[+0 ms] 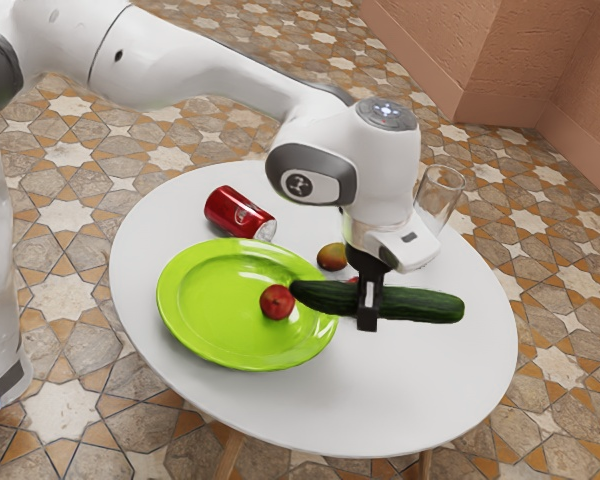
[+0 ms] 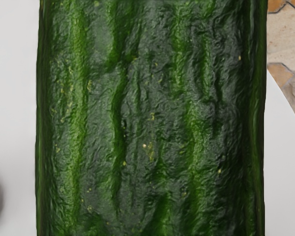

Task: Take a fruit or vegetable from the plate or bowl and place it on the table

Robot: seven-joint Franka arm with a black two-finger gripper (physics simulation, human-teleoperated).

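My gripper [image 1: 369,307] is shut on the middle of a long dark green cucumber [image 1: 420,303], with one black finger in front of it and the other hidden behind. Lying crosswise, the cucumber has its left end over the right rim of the lime-green plate [image 1: 202,330] in the exterior view. How high it is above the table [image 1: 380,410] is hard to tell. A red round fruit [image 1: 276,302] is on the plate. Close under my hand in the wrist view is the ridged skin of the cucumber [image 2: 147,118].
Behind the plate a red can [image 1: 238,212] lies on its side. A brownish fruit [image 1: 332,257] sits on the table near the plate, and a red thing [image 1: 352,281] is partly hidden behind the cucumber. A clear glass [image 1: 441,192] stands at the far edge.
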